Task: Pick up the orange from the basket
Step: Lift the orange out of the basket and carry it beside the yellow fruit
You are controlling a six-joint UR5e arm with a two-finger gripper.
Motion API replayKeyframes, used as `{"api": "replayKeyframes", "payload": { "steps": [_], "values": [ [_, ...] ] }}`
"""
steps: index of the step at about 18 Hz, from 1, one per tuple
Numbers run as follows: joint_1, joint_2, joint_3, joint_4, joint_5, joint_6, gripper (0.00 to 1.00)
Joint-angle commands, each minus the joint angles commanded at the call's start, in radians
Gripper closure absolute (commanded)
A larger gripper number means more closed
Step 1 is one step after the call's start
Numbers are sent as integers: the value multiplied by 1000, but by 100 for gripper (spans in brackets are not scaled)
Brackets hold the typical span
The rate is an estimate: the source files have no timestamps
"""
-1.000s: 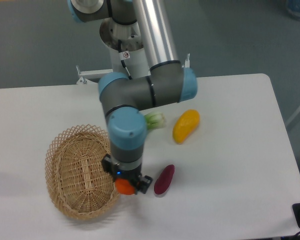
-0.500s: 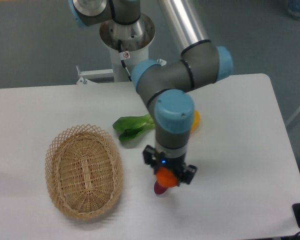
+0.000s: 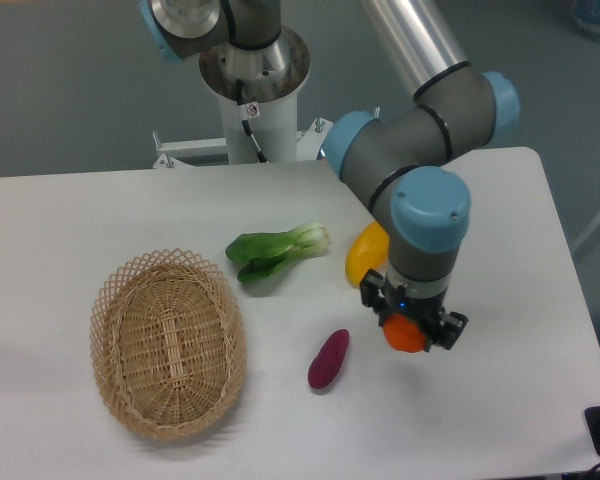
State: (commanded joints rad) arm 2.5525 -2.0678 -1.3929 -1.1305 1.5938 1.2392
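Orange (image 3: pixel 405 335) sits clamped between the jaws of the gripper (image 3: pixel 410 333), clear of the basket (image 3: pixel 167 345), which lies well off to one side of the jaws and holds no fruit that can be seen. Just beside the jaws are a yellow mango-like fruit (image 3: pixel 366 251) and a purple vegetable (image 3: pixel 329 359), with a leafy green (image 3: pixel 275 252) further off. The pick-up itself appears complete; the orange hangs clear above the table (image 3: pixel 500 400).

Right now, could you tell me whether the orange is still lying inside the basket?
No, the orange is held in the gripper above the table, well to the right of the empty basket.
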Motion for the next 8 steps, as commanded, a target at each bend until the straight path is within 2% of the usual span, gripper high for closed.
{"api": "replayKeyframes", "payload": {
  "steps": [8],
  "values": [
    [17,-15,8,6,18,14,42]
  ]
}}
